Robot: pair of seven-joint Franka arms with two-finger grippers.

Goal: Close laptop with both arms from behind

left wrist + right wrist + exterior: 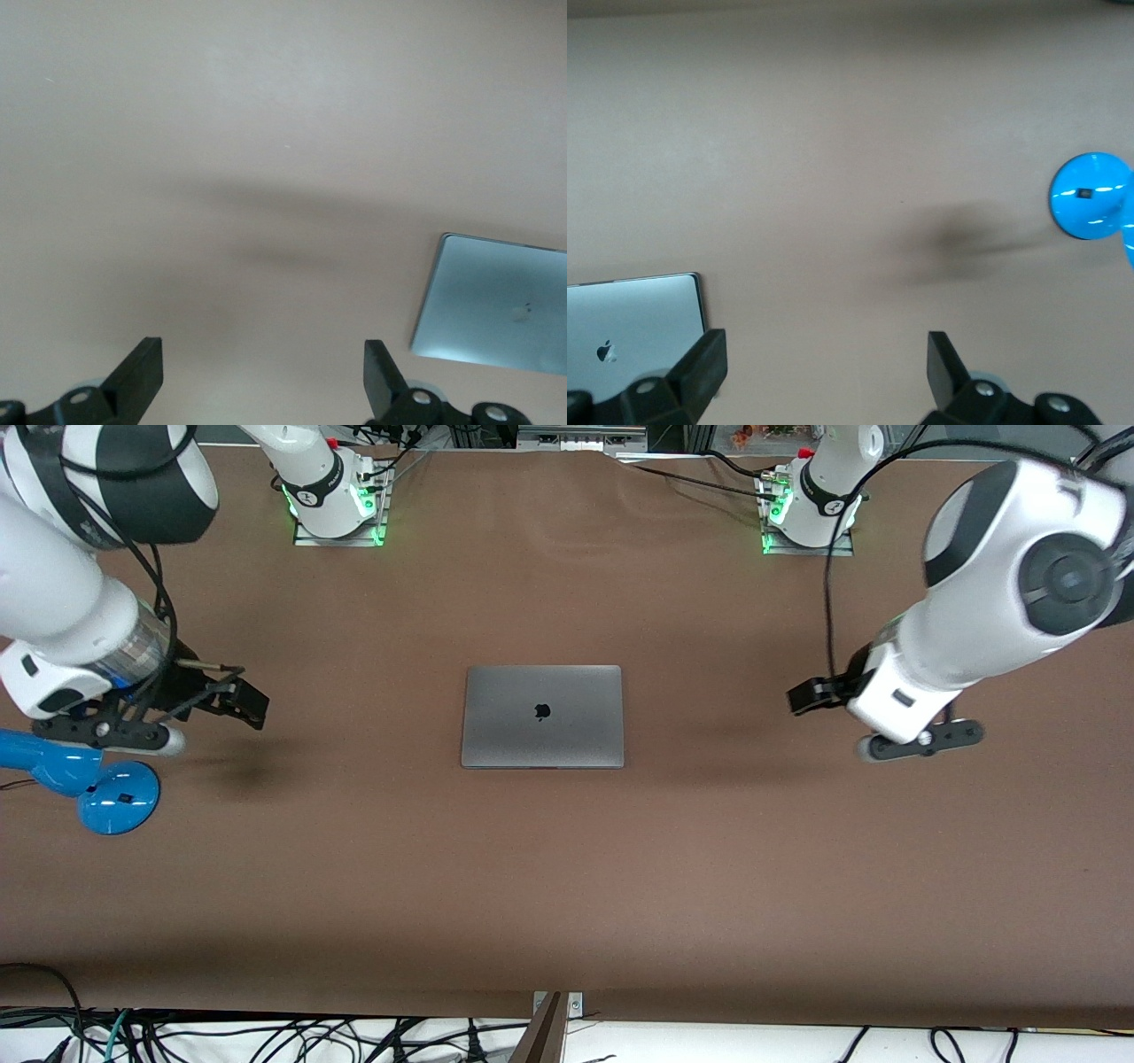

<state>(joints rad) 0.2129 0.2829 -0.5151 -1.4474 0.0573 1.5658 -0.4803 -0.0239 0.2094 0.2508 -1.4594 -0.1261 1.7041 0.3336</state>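
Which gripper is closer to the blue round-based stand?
Right. The right gripper hangs open over the table beside the blue round-based stand, at the right arm's end. The left gripper hangs open at the left arm's end, with the closed grey metal laptop between them.

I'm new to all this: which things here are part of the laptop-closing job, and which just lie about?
Job: slim grey metal laptop, lid shut; left gripper and right gripper, both over bare table.
Lying about: glossy blue round-based object; brown table.
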